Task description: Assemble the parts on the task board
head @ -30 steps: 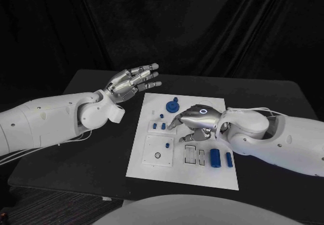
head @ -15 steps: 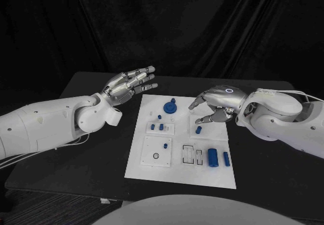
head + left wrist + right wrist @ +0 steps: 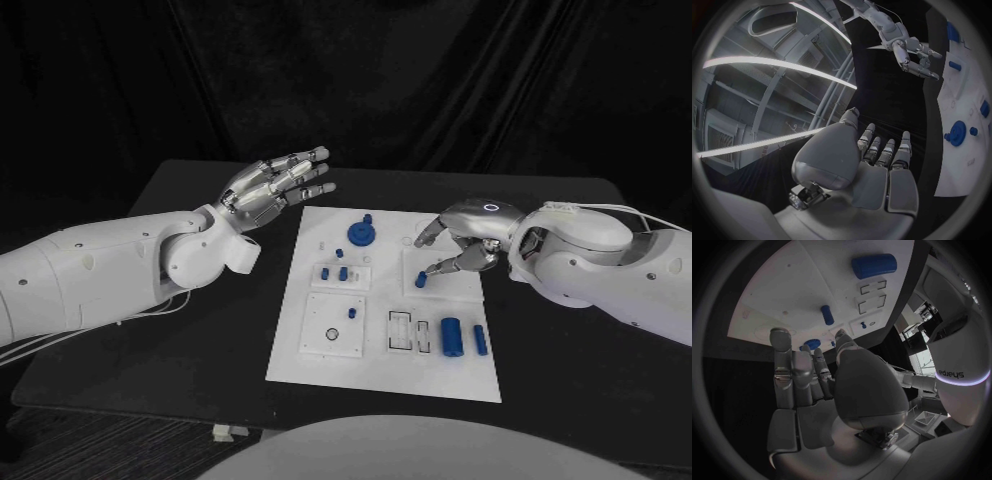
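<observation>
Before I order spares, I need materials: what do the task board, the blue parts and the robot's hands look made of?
Task board: white, matte, probably plastic; flat with cut recesses. Blue cylinder: uniformly coloured with a soft sheen, likely moulded or printed plastic. Right hand and left hand: silver, glossy highlights, metal or metallic-coated; cannot tell which.

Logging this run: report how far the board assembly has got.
Done: a round blue part and small pegs sit on the task board. In hand: nothing; right hand hovers by a loose peg, left hand raised. Left: two cylinders beside open slots.
</observation>
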Motion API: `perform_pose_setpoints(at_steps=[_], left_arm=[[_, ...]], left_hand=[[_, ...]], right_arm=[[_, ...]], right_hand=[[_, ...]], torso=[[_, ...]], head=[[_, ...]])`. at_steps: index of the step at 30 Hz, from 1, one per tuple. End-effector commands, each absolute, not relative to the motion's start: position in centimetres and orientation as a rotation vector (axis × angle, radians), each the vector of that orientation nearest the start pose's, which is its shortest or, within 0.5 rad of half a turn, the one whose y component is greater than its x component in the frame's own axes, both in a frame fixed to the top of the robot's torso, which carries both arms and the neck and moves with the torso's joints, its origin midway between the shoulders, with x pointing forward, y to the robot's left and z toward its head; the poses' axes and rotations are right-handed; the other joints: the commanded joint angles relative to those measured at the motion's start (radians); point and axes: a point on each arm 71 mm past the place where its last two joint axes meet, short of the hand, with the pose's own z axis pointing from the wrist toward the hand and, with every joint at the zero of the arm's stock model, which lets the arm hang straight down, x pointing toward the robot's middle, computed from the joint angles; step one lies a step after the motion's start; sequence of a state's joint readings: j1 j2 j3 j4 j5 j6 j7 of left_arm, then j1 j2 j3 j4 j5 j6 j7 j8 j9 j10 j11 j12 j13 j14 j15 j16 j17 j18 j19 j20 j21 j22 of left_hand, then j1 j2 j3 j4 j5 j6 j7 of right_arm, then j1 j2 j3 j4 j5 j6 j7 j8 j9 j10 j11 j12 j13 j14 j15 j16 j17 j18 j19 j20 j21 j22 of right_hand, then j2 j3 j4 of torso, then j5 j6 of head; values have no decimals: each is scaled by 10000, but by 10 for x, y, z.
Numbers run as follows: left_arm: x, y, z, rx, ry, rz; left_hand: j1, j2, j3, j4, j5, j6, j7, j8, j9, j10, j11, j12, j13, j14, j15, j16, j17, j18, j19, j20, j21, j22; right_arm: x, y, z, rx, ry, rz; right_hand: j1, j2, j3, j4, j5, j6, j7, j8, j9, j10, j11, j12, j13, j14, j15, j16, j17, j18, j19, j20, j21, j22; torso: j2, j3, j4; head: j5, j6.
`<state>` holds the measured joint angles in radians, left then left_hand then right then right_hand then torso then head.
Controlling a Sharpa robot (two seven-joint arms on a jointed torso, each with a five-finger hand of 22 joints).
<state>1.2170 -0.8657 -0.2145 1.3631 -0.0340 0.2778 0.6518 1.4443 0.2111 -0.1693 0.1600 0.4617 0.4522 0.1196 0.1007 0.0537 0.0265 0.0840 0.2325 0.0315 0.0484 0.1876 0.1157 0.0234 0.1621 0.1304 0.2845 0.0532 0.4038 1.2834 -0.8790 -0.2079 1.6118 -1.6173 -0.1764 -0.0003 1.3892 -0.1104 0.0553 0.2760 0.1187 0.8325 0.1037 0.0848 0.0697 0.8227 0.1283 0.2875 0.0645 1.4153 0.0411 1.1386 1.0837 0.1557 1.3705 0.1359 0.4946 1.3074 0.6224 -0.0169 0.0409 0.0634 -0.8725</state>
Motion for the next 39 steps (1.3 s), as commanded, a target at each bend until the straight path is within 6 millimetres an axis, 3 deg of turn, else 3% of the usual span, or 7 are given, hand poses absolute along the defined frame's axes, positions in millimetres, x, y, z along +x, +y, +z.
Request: perform_pose_setpoints(at_steps=[1,15,16,17,25,31,39], left_arm=[[477,247,-217,-9093,14833,-20074],[478,249,-219,-9118,14589,-19786],[478,249,-219,-9108,14548,-19780],[478,249,-219,-9081,14505,-19769],[478,251,-218,-8520,14327,-19472],[479,252,-219,-8378,14237,-19319],[478,253,-222,-8397,14277,-19344]], left_hand=[[-41,24,10,54,-8,80,2,45,7,-6,67,31,6,-56,-6,-24,-6,-13,-61,-5,-39,-27],[-102,-148,-101,23,70,235,55,146,22,74,125,199,24,-78,-76,-26,-10,-5,-255,-152,-86,-340],[-124,-156,-118,33,73,227,54,149,19,72,121,185,20,-96,-94,-54,-16,-16,-379,-181,-135,-704],[-228,-186,-230,78,53,99,8,137,-2,32,94,84,5,-197,-177,-205,-38,-192,-1241,-354,-455,-3421],[-508,-208,-600,398,-157,-264,-231,-11,-53,-114,-207,-545,-73,-484,-976,-1157,-234,141,-1299,-593,-506,-3854],[-548,-251,-697,539,-218,-405,-330,-111,-70,-98,-310,-642,-79,-484,-957,-1157,-234,157,-1304,-591,-532,-4038],[-418,-196,-713,696,-219,-1296,-701,-513,-161,-172,-608,-1119,-129,-484,-1293,-1157,-234,176,-1304,-836,-532,-4038]], right_arm=[[448,-185,-215,-5530,18280,6426],[443,-176,-239,-5740,18754,6884],[443,-175,-241,-5753,18792,6894],[443,-175,-243,-5765,18829,6903],[443,-172,-250,-5798,18949,6984],[443,-170,-252,-5804,18912,7050],[444,-168,-253,-5805,18800,7144]], right_hand=[[45,4,-9,-41,-75,-9,104,-71,-11,132,5,27,6,68,-26,-12,-21,-78,75,-10,77,664],[281,110,23,-297,-200,54,208,-107,-14,465,-52,-85,-9,49,-73,-59,-121,-69,55,-52,39,654],[384,153,45,-408,-43,108,244,-92,-7,508,-60,-119,-10,48,-83,-57,-128,-72,53,-57,44,655],[418,171,48,-455,23,124,256,-91,-6,523,-61,-139,-11,47,-83,-58,-133,-72,51,-61,42,655],[792,364,104,-954,597,379,372,-34,19,698,-77,-300,-10,35,-101,-67,-186,-68,33,-81,7,650],[1097,499,218,-1328,1110,625,374,19,49,1018,-128,-344,2,28,-146,-66,-217,-66,34,-117,40,659],[1261,578,396,-1502,1273,987,386,111,106,1459,-199,-403,0,45,-209,-36,-212,-69,43,-174,117,673]], torso=[[-77,26,-28],[-181,63,-69],[-186,65,-75],[-188,65,-71],[-162,48,-66],[-190,50,-60],[-204,45,-60]], head=[[27,-1],[38,-1],[45,-1],[40,-1],[41,-1],[20,-1],[11,-1]])
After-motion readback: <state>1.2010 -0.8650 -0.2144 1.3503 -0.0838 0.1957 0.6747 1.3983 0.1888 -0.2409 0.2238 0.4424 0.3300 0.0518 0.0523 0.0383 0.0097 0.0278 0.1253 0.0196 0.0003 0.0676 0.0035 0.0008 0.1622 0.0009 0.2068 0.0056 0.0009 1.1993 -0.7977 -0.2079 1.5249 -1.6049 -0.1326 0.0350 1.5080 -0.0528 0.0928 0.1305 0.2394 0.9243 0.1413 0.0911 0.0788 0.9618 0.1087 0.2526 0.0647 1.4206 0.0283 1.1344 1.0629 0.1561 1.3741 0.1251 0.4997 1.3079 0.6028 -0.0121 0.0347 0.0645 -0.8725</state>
